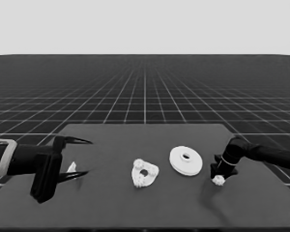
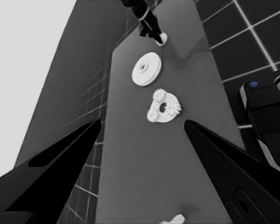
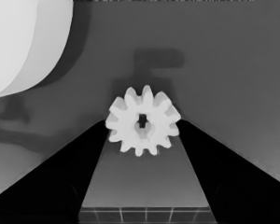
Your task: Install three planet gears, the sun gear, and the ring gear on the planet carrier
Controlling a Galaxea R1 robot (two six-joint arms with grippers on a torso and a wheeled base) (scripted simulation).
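Note:
The smaller round part (image 1: 153, 170) lies mid-table with three small gears (image 1: 138, 164) sitting on it around its open centre hole; the left wrist view shows it too (image 2: 168, 100). To its right lies the larger round part (image 1: 185, 160), whose edge fills a corner of the right wrist view (image 3: 18, 42). My right gripper (image 1: 217, 175) is down at the table right of that part. Its fingertips press both sides of a fourth small gear (image 3: 143, 120), seen as a white blob in the head view (image 1: 218, 181). My left gripper (image 1: 87, 157) waits open over the table's left end.
A thin white piece (image 1: 71, 167) lies under the waiting left gripper's fingers, not held, and shows in the left wrist view (image 2: 175, 219). Dark machinery with blue lights (image 2: 266, 116) stands past the table's edge.

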